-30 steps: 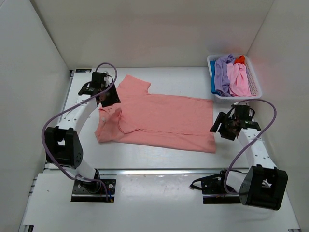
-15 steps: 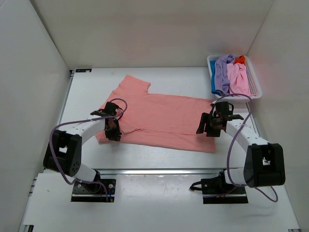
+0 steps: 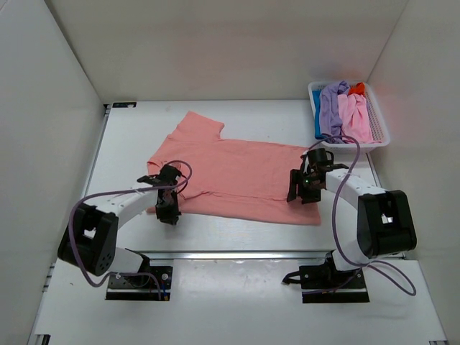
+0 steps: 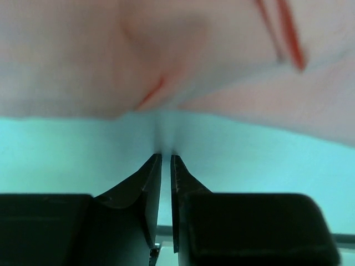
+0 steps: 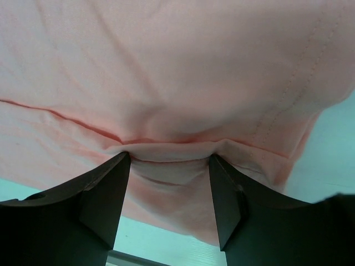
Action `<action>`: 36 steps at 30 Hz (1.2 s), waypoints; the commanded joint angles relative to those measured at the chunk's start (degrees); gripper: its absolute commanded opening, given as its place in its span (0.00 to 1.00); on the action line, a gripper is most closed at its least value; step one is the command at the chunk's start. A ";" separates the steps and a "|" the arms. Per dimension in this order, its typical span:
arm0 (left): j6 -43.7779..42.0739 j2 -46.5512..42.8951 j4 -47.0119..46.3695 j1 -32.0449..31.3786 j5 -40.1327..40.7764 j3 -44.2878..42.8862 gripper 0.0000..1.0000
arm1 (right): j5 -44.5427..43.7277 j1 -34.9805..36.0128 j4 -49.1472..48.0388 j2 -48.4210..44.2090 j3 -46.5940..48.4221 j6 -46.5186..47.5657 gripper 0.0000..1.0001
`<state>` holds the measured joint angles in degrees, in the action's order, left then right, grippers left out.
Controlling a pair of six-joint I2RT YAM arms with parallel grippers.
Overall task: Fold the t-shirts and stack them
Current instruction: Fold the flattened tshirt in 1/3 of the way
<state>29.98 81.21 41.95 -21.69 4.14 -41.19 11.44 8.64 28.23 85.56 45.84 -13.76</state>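
- Left gripper (image 4: 166, 158), nearest us, sits at the shirt's (image 3: 244, 169) near left corner. The jaws are pinched almost together with just a slit between them. The wrist view shows bare table (image 3: 237, 230) at the tips and the hem just beyond, with no cloth visible in the slit.
- The danger here is a grab that closes on nothing. If this arm lifts, the corner stays flat and the fold goes lopsided.
- Left arm (image 3: 122, 205) is stretched low over the table, forearm nearly level, with the wrist tipped down onto the hem.
- Right gripper (image 5: 169, 156) is a touch further in, on the shirt near its right near corner. The jaws stand apart, tips pressed into the cloth, with a raised ridge of fabric running from one tip to the other.
- The risk on this side is catching one layer only, or taking a thin bite that slips out mid-lift. Pushing harder may just bunch the shirt instead.
- Right arm (image 3: 345, 188) is folded tight, elbow close to its base and forearm reaching inward, with the wrist angled down.
- If only one side holds, the shirt will likely drag and skew across the table.
- The salmon shirt lies spread mid-table, collar end left and hem end right.
- At the far right is the basket (image 3: 312, 92), with the spare shirts (image 3: 345, 111) heaped in it, well apart from both grippers.
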 commanded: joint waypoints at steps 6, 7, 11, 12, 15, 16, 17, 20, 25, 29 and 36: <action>3.33 -13.51 0.24 -0.28 -1.06 0.85 0.20 | -2.74 3.83 -0.46 2.51 -0.05 1.63 0.57; 4.03 -14.66 0.15 0.07 -1.24 0.76 0.21 | -2.91 3.75 -0.98 2.86 -0.40 1.89 0.58; 4.39 -16.70 -4.77 3.41 -0.03 -1.61 0.30 | -2.91 3.57 -1.51 2.68 -1.02 1.63 0.56; 4.04 -15.04 -4.95 3.85 1.38 -2.40 0.31 | -3.00 3.57 -1.60 2.86 -0.85 2.15 0.56; 2.89 -7.94 -7.84 4.73 3.84 -4.33 0.30 | -2.92 4.10 -1.86 2.86 -1.02 1.72 0.56; 2.81 -5.47 -8.46 4.47 5.42 -5.29 0.29 | -3.18 4.10 -1.95 2.68 -0.93 1.89 0.57; 2.63 -4.23 -9.16 4.21 6.31 -5.74 0.28 | -3.09 4.62 -2.21 2.60 -1.02 1.72 0.56; 3.68 -2.46 -13.11 2.28 10.00 -6.00 0.26 | -3.00 4.37 -2.21 2.51 -1.28 1.46 0.57; 2.73 0.96 -11.20 3.14 13.09 -4.78 0.24 | -2.66 3.49 -2.47 2.07 -1.55 2.59 0.56; 3.60 4.21 -6.71 1.39 16.07 -3.11 0.19 | -1.95 2.69 -2.57 2.59 -1.02 2.69 0.56; 4.30 5.63 -4.00 -1.77 17.21 -1.43 0.16 | -2.04 3.13 -1.77 4.44 0.47 4.26 0.56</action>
<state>33.76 86.11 32.91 -21.85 19.53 -44.34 9.56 11.60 27.75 87.02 46.94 -11.31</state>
